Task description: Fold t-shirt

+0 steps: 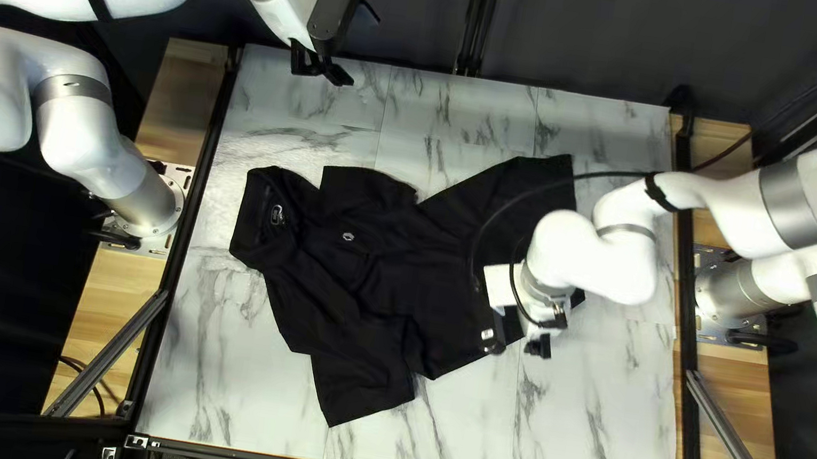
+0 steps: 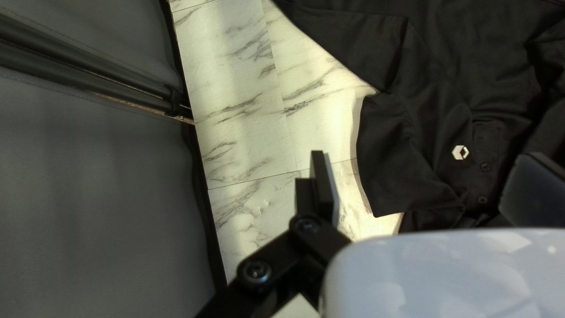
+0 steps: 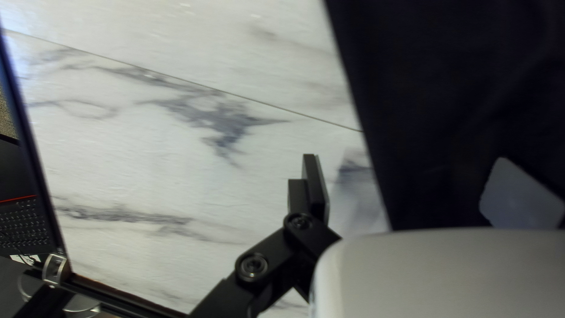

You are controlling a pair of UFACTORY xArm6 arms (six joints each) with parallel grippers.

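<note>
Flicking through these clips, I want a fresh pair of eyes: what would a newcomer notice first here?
First, the black shirt, lying askew on the marble-patterned table, its collar toward the left of the top left view. Then the white right arm, reaching over the shirt's hem end, its right hand open with one finger over cloth and the other over bare table. The left hand hangs open near the far edge.
</note>
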